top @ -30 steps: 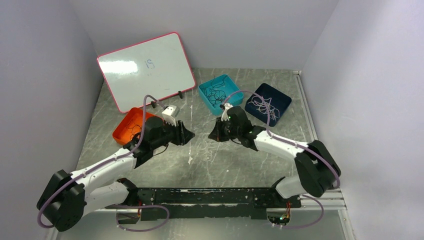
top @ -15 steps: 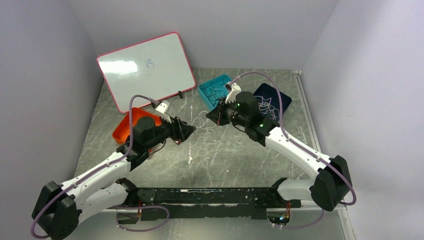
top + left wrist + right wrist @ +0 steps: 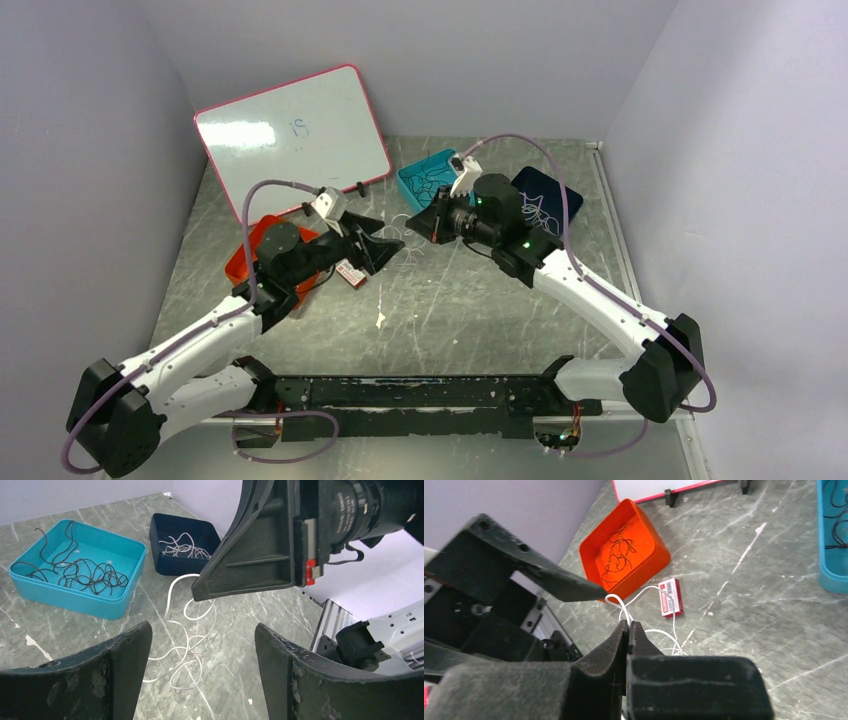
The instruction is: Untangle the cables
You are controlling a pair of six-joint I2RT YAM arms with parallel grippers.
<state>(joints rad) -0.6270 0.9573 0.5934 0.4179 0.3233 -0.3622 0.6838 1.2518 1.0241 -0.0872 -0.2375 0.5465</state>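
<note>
Right tool (image 3: pixel 629 625) pinches white cable (image 3: pixel 186 647) above mid-table (image 3: pixel 450 320), tangle trailing down. Left tool (image 3: pixel 200 632) wide, holding nothing, at cable's 9 o'clock. Teal tray (image 3: pixel 412 178) edge near at 12; open room toward 6.

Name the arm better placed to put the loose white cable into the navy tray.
Right. The right gripper is shut on the white cable, near the navy tray; the left gripper stands open, holding nothing.

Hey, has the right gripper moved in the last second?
Yes. The right gripper, holding a white cable, has moved up the overhead view, closer to the teal tray.
</note>
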